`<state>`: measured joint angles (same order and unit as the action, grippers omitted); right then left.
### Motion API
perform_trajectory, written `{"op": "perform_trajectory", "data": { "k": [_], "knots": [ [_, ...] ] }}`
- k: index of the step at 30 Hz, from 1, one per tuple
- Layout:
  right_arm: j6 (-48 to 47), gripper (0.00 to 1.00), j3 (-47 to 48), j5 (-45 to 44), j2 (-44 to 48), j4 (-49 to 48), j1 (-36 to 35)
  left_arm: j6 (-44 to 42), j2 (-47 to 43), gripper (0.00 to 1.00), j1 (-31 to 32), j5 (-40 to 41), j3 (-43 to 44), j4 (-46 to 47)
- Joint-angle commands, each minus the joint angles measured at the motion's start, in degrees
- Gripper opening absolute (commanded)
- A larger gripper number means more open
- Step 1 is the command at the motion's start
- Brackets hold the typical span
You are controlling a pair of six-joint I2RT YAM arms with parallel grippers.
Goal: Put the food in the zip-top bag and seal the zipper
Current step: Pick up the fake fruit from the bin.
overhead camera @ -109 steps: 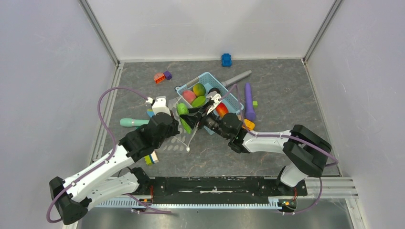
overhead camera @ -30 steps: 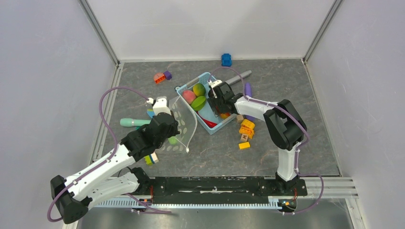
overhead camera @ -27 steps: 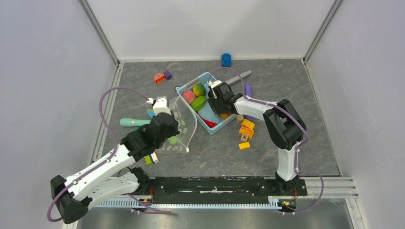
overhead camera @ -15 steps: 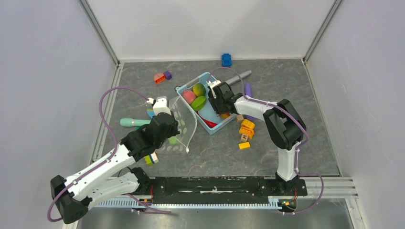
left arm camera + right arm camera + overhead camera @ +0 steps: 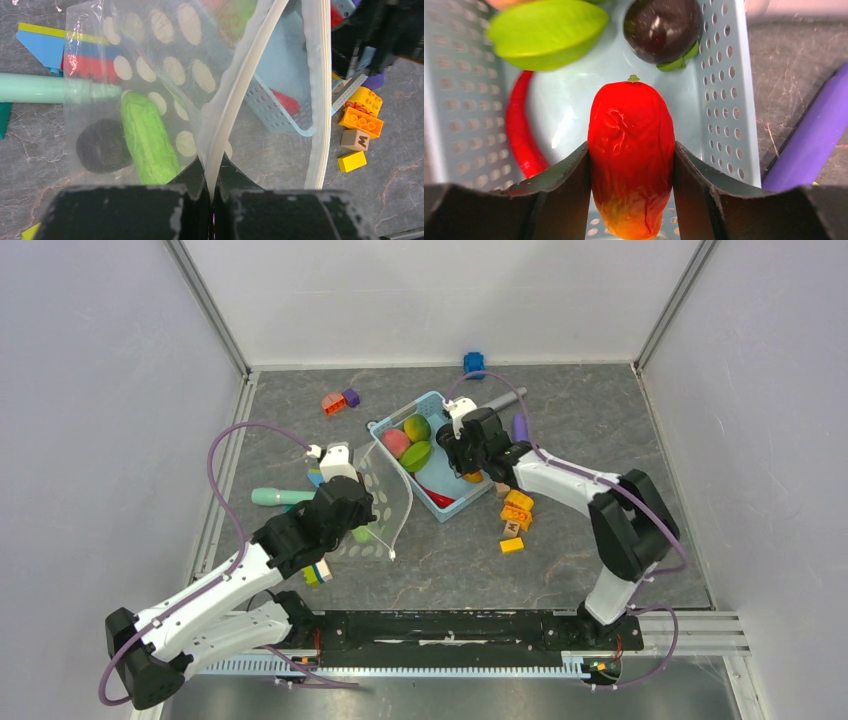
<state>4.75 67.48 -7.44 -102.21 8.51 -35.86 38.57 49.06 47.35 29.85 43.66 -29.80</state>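
Observation:
My left gripper [image 5: 212,172] is shut on the zipper [image 5: 240,90] of the zip-top bag [image 5: 165,75], holding the mouth up and gaping. A green piece of food [image 5: 147,137] and a dark brown one [image 5: 100,145] lie inside the bag [image 5: 385,505]. My right gripper [image 5: 630,150] is shut on a red-orange fruit [image 5: 631,155] over the inside of the light-blue basket [image 5: 724,75]. The basket [image 5: 440,405] also holds a pink fruit [image 5: 396,441], a green-red one [image 5: 417,426], a green one [image 5: 546,32], a red chili [image 5: 521,130] and a dark fruit [image 5: 661,27].
A purple stick [image 5: 814,135] lies just right of the basket. Lettered blocks [image 5: 516,510] and a yellow brick [image 5: 511,545] sit to its near right. A grey marker [image 5: 500,398], a blue toy car [image 5: 474,363], a teal marker [image 5: 280,497] and orange-purple blocks [image 5: 340,400] lie around.
My right gripper has closed on the red-orange fruit in the basket, and its arm has swung outward to the right. The left arm and the bag have not moved.

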Motion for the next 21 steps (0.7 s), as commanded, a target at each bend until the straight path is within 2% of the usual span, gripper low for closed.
{"op": "perform_trajectory", "data": {
  "k": [1, 7, 14, 18, 21],
  "knots": [
    [0.54, 0.11, -4.29, 9.17, 9.20, -10.59, 0.21, -1.03, -0.90, 0.02, -0.20, 0.74, -0.07, 2.29],
    [4.34, 0.10, -12.71, 22.77, 19.21, -21.50, 0.11, -1.03, -1.02, 0.02, -0.16, 0.48, -0.15, 2.45],
    [9.33, 0.10, -16.78, 38.34, 24.22, -28.95, -1.09, -1.03, -0.54, 0.02, -0.18, -0.04, -0.19, 2.82],
    [11.98, 0.10, -18.20, 44.45, 25.73, -33.56, -3.42, -1.02, -0.40, 0.02, -0.19, -0.31, -0.24, 2.98],
    [13.87, 0.10, -19.28, 45.37, 26.37, -38.47, -6.32, -1.04, -0.37, 0.02, -0.16, -0.48, -0.24, 3.08]
  ]
}}
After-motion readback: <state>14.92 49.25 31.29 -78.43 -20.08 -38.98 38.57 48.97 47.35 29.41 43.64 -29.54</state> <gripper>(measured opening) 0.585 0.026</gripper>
